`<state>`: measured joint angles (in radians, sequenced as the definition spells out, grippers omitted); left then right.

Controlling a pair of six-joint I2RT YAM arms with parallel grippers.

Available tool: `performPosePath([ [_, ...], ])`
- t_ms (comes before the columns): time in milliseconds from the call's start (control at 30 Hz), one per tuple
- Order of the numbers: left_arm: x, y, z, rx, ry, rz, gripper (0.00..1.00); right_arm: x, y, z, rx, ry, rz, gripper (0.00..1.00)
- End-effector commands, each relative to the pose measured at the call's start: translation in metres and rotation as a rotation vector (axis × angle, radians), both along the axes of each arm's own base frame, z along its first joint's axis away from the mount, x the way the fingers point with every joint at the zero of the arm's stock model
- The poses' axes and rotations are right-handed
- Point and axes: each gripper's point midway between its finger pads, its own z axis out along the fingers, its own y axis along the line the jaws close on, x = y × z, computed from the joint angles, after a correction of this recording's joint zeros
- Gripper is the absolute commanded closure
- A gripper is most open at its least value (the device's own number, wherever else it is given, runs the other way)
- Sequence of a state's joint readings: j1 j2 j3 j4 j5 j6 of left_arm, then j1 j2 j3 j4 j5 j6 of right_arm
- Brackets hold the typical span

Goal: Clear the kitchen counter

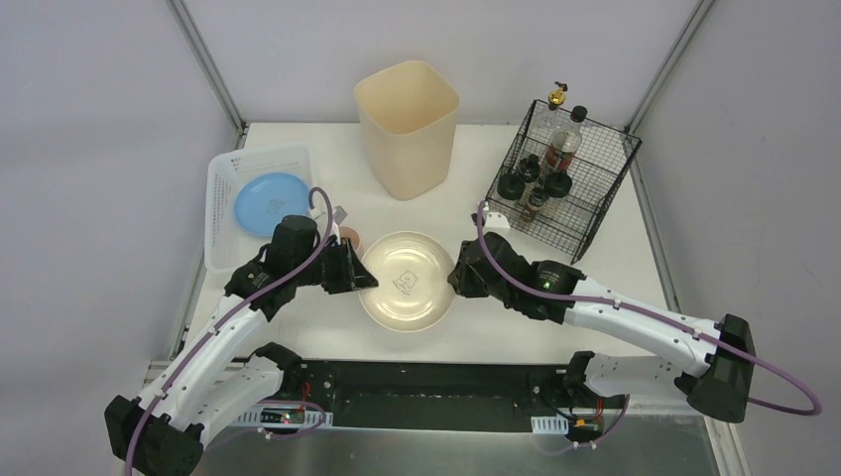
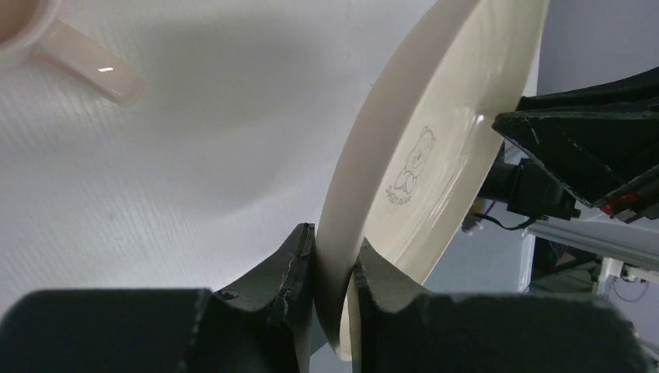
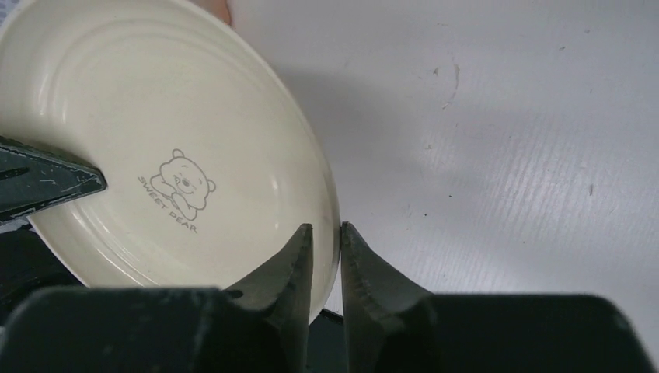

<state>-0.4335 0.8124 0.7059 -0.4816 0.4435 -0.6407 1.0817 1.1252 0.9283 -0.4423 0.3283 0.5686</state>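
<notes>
A wide, flat white bench (image 1: 476, 159) with a metal-framed front edge fills the space between grey walls. Up close its surface is finely ribbed, with a few dark specks.

At far left on it sits a white perforated basket (image 1: 220, 223) holding a blue plate (image 1: 270, 201). Beside the basket, the left arm reaches up from the near edge and bends inward. Its left tool (image 1: 359, 270) is pinched on the left rim of a cream plate (image 1: 408, 281) printed with a small bear. A pink mug (image 1: 349, 238) stands just behind that tool.

A tall cream bin (image 1: 407, 127) stands at the back centre.

The right arm stretches low from the right, and the right tool (image 1: 458, 280) is clamped narrowly on the plate's right rim.

At the back right, a black wire rack (image 1: 595, 188) holds dark-capped bottles (image 1: 563, 149).
</notes>
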Motion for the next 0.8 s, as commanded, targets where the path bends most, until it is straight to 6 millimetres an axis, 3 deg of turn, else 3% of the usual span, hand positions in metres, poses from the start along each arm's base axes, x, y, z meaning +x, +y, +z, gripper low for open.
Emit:
performPosePath([
  [0, 0.014, 0.008, 0.015, 0.041, -0.073, 0.061, 1.0, 0.008, 0.0, 0.029, 0.085, -0.074, -0.041, 0.73],
  [233, 0.03, 0.025, 0.045, 0.094, -0.163, 0.151, 1.0, 0.008, -0.01, 0.025, 0.068, -0.085, -0.059, 0.55],
  [400, 0.048, 0.036, 0.067, 0.095, -0.203, 0.224, 1.0, 0.006, -0.018, 0.019, 0.057, -0.089, -0.07, 0.54],
  [567, 0.071, 0.064, 0.086, 0.075, -0.218, 0.342, 1.0, 0.002, -0.026, 0.011, 0.048, -0.082, -0.072, 0.53],
  [767, 0.102, 0.109, 0.091, 0.048, -0.17, 0.495, 1.0, -0.003, -0.029, -0.001, 0.033, -0.06, -0.059, 0.52],
])
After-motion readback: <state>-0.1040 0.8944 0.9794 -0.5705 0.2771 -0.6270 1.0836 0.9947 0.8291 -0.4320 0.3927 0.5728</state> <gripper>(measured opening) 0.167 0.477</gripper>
